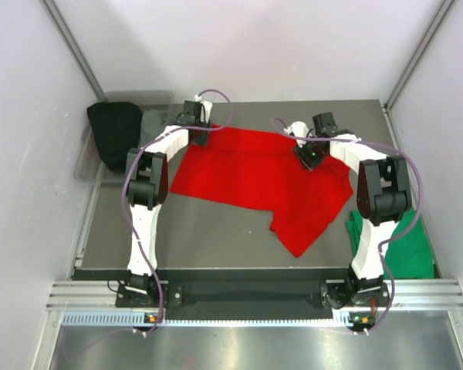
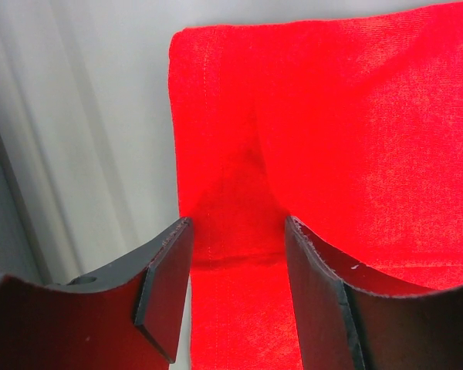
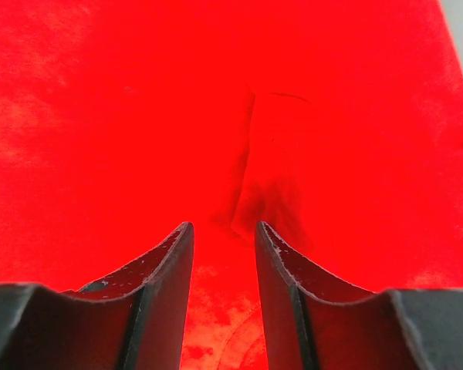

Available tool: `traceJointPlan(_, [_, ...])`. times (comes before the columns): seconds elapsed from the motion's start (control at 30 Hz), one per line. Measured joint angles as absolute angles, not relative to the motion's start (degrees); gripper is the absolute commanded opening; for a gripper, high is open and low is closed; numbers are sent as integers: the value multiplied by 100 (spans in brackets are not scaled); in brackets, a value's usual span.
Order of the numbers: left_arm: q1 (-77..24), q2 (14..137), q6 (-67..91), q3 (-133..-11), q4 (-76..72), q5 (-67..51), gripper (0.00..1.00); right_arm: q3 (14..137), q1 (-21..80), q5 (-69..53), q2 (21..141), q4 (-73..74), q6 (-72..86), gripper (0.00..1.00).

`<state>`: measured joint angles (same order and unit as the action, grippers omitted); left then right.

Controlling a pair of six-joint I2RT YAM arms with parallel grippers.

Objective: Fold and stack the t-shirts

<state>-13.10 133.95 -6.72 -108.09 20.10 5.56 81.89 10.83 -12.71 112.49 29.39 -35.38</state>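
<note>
Jaws on both arms stood apart, each pair resting on the red t-shirt [image 1: 255,177] with cloth showing in the gap, not clamped on it. The left jaws straddled a strip of fabric just inside the shirt's far left corner, beside a stitched hem [image 2: 208,154], and a shallow pucker ran up from between the fingers [image 2: 166,270]. The right jaws, set narrower, sat on the far right part of the shirt with a raised wrinkle [image 3: 251,177] just ahead of their tips. Whether either pair was pressing the cloth into the tabletop [image 1: 201,231] could not be told.

The red t-shirt lay spread but crooked across the middle of the tabletop, unfolded, one part trailing toward the near edge. The green t-shirt [image 1: 405,247] lay flat at the near right, just beside the right arm, already folded.

By the look of it, the step in hand was taking hold of the red shirt's far edge at two points for a first fold, so the task was partway through. The next move likely called for both pairs to close on enough cloth to catch it, at about the same time. They would then need to lift and carry the edge evenly so the shirt did not skew or slip from one side.
</note>
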Motion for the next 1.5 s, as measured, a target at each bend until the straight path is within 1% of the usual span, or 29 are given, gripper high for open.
traceJointPlan(0.37, [-1310, 13395, -622, -10809, 2010, 552, 56, 8193, 1083, -923, 11539, 2853, -3461, 36])
traceJointPlan(0.43, [-1310, 13395, -611, -10809, 2010, 552, 56, 8193, 1083, -895, 11542, 2829, -3435, 36])
traceJointPlan(0.57, [-1310, 13395, -607, -10809, 2010, 537, 55, 8193, 1081, -860, 11548, 2801, -3424, 30])
traceJointPlan(0.7, [-1310, 13395, -607, -10809, 2010, 534, 55, 8232, 1074, -829, 11581, 2757, -3385, 30])
traceJointPlan(0.8, [-1310, 13395, -604, -10809, 2012, 534, 55, 8232, 1070, -819, 11581, 2746, -3367, 22])
traceJointPlan(0.83, [-1310, 13395, -607, -10809, 2010, 534, 55, 8232, 1070, -808, 11581, 2746, -3350, 16])
traceJointPlan(0.9, [-1310, 13395, -607, -10809, 2012, 534, 55, 8232, 1070, -786, 11581, 2744, -3334, 9])
traceJointPlan(0.93, [-1310, 13395, -607, -10809, 2010, 534, 55, 8232, 1070, -770, 11581, 2738, -3323, 2])
traceJointPlan(0.97, [-1310, 13395, -607, -10807, 2010, 534, 55, 8232, 1070, -760, 11581, 2727, -3319, 1])
traceJointPlan(1.27, [-1310, 13395, -604, -10807, 2012, 530, 54, 8169, 1100, -692, 11332, 2681, -3190, 0])
traceJointPlan(1.5, [-1313, 13395, -607, -10750, 1975, 530, 54, 8169, 1365, -650, 10967, 2692, -3085, 0])
